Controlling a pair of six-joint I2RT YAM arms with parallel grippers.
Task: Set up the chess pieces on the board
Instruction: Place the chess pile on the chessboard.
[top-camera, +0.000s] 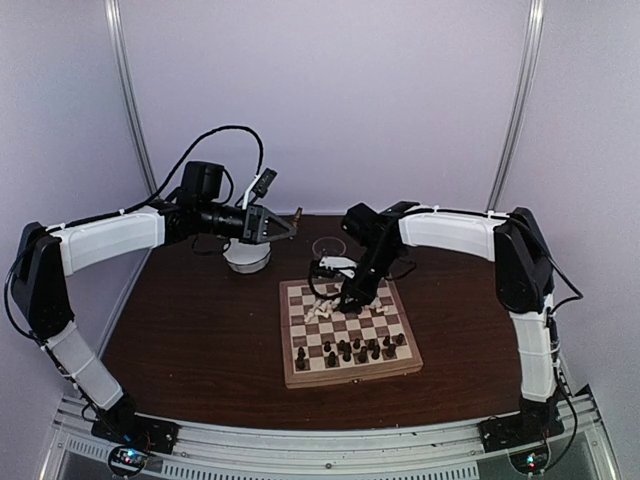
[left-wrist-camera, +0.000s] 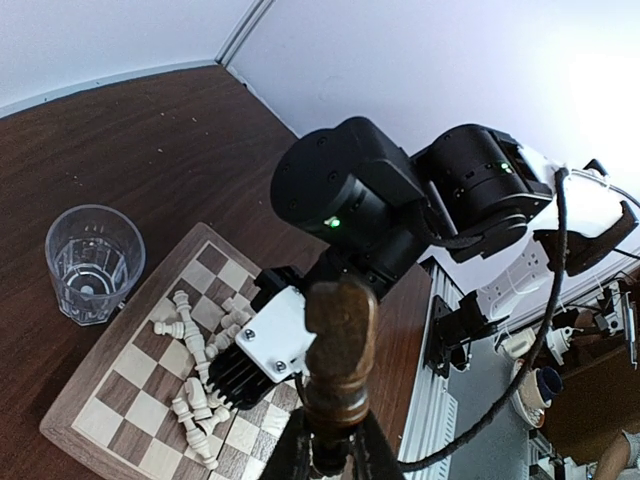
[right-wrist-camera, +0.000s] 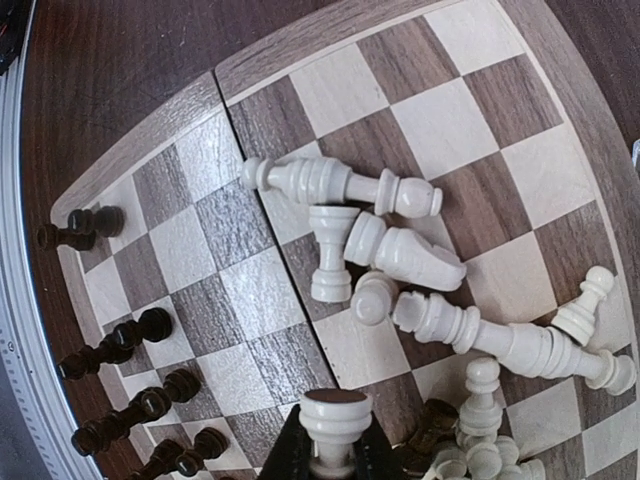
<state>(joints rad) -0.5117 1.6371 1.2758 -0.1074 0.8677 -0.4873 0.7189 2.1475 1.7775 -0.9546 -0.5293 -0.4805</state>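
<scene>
While left tool (left-wrist-camera: 330, 452) clamps dark piece (left-wrist-camera: 340, 345), right tool (right-wrist-camera: 333, 460) clamps white piece (right-wrist-camera: 334, 410).

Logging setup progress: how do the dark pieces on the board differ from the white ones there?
The dark pieces mostly stand upright, spaced along the near edge; the white pieces mostly lie toppled toward the far side. Dark pieces mostly occupy separate squares; white pieces touch and overlap in a heap. Both sets are on the board.

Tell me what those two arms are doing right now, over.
Left gripper shut on dark piece, aloft. Right gripper shut on white piece, low over board. Toppled white pieces heaped below it; other dark pieces mostly standing.
</scene>
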